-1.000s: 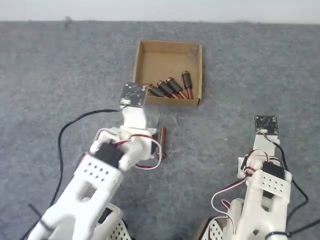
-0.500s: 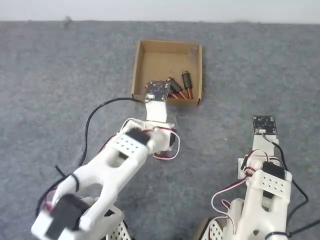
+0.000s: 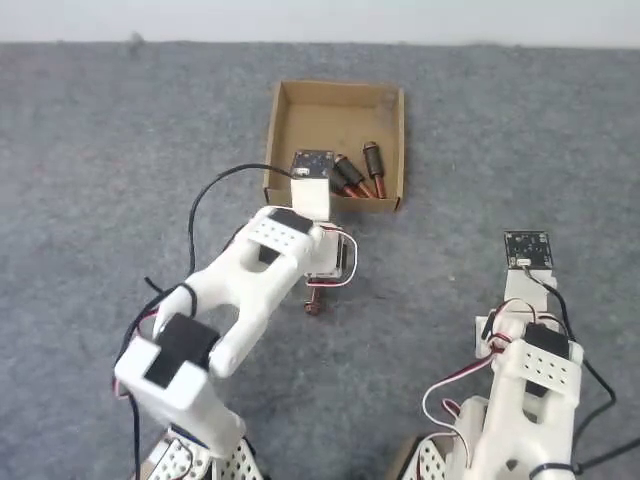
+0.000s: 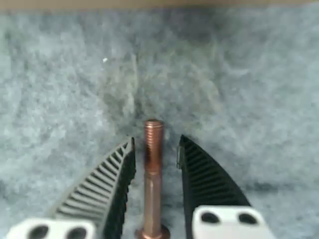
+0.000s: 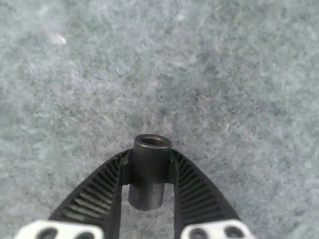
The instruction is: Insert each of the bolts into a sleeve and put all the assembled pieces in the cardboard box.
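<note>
A copper bolt (image 4: 152,169) lies on the grey carpet between the two fingers of my left gripper (image 4: 155,142), which is open with a small gap on each side of the shaft. In the high view the left arm (image 3: 270,270) covers the bolt, and the bolt's head (image 3: 314,306) pokes out below it, in front of the cardboard box (image 3: 271,140). My right gripper (image 5: 149,157) is shut on a black sleeve (image 5: 148,172), whose open end points away from the wrist. Several assembled pieces (image 3: 355,177) lie in the box's near right corner.
The box's front wall (image 4: 159,3) stands just ahead of the left gripper. The right arm (image 3: 530,350) stays at the lower right, well apart from the left arm. Grey carpet (image 3: 120,150) covers the whole table.
The left arm has shifted a little to the right and come down over the bolt. The right arm has not moved.
</note>
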`<state>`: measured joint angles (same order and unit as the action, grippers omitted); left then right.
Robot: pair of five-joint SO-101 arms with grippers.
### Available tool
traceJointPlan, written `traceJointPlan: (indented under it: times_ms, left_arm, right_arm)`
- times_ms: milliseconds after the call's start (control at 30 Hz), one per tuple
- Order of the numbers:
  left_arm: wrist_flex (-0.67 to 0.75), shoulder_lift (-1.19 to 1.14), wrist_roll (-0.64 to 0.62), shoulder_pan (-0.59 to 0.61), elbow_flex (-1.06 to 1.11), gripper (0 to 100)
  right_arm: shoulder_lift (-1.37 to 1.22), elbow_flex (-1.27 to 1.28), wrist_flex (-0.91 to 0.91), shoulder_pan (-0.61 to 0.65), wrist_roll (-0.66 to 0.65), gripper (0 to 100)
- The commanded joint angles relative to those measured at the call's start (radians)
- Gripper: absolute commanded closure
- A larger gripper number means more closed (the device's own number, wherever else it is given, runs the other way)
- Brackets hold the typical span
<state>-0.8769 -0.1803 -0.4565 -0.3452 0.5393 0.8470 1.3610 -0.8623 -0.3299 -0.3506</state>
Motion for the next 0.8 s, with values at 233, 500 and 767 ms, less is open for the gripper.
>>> traceJointPlan:
  times_ms: [233,500,767]
  left_arm:
    - [-0.055,-0.018,0.075,-0.041,-0.061,95]
    - [-0.242,-0.008,0.609,-0.150,-0.127,99]
    - [-0.385,-0.008,1.096,-0.232,-0.271,99]
  right_arm:
    - [0.027,-0.009,0.016,-0.010,-0.017,99.3]
    - [0.027,-0.009,0.018,-0.010,-0.015,99.3]
    - [0.027,-0.009,0.018,-0.010,-0.012,99.3]
